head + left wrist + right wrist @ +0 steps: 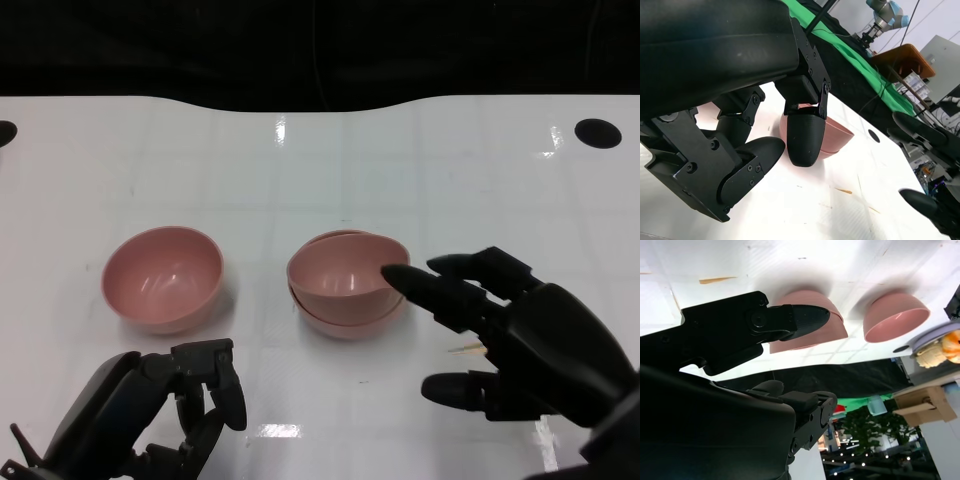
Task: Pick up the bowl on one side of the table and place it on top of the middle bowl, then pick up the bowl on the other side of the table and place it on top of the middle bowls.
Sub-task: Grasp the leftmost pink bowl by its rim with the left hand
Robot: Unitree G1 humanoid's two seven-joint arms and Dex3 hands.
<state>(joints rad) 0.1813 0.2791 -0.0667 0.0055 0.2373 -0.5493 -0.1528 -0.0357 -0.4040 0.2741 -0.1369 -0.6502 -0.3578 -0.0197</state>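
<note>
From the head view, your left hand (150, 410) (fingers curled in, holding nothing) sits just near-side of the side bowl (162, 277), which lies left of the stacked bowls (348, 282). Right hand (510, 335), fingers spread and empty, flanks the stack. Left wrist view shows only the stack (835, 137); right wrist view shows both.

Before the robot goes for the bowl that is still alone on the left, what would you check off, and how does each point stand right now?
1. First bowl placed on the middle bowl: ok, stacked bowls sit nested, the upper one slightly tilted.
2. Right hand free of the stack: cannot tell, fingers are spread and a fingertip is at the rim.
3. Left hand empty: ok, fingers curled, holding nothing.
4. Single bowl upright and apart from the stack: ok.
5. Left hand close to that bowl: ok, just short of it.
</note>
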